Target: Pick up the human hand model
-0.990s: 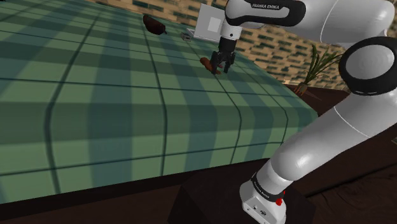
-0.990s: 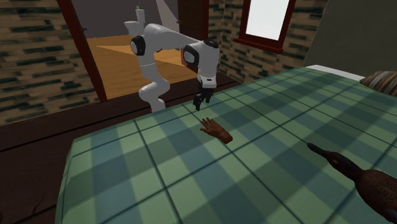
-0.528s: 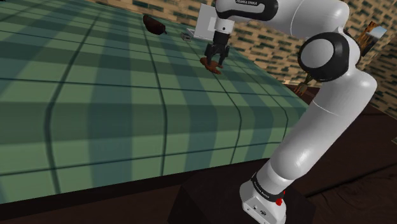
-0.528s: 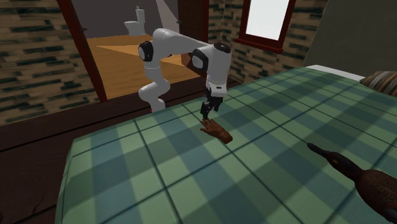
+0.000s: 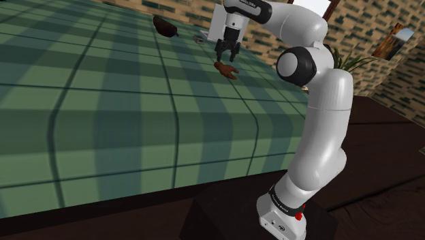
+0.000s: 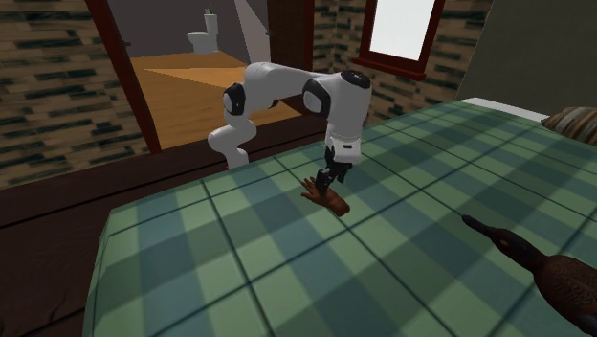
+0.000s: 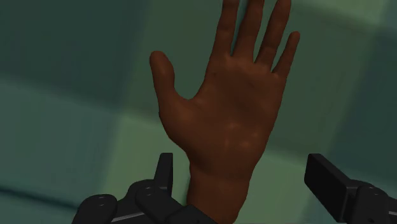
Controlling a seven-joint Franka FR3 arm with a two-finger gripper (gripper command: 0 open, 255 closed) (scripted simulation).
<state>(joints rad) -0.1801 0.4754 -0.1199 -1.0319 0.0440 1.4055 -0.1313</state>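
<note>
While a wide bed (image 5: 102, 123) under a green checked cover takes up most of the shoulder view, the same bed (image 6: 239, 268) runs from the lower left to the upper right of the second exterior view, with brick walls behind it. The white Franka arm with dark joints (image 5: 327, 123) rises from its dark box stand (image 5: 225, 219) at the shoulder view's lower right and bends up and over the cover toward the upper middle. In the second exterior view the arm (image 6: 277, 81) arches in from beyond the far edge of the bed and points its hand down.

A dark brown duck-shaped figure (image 6: 536, 270) lies on the cover at the second exterior view's lower right, well apart from the arm. In the shoulder view a dark brown shape (image 5: 163, 26) that may be the same figure lies near the top of the bed.

The brown human hand model (image 5: 225, 69) lies flat on the cover, directly under the arm's hand. In the second exterior view the model (image 6: 329, 199) lies near the far edge of the bed. In the wrist view the model (image 7: 229, 121) has its thumb out and its fingers spread, pointing away from the camera.

The all-black claw (image 5: 227, 57) hangs just above the model, also in the second exterior view (image 6: 328, 179). In the wrist view the claw (image 7: 243, 170) is released: its fingers (image 7: 164, 175) stand wide apart on either side of the model's wrist, one close beside it, the other well off, clasping nothing.
</note>
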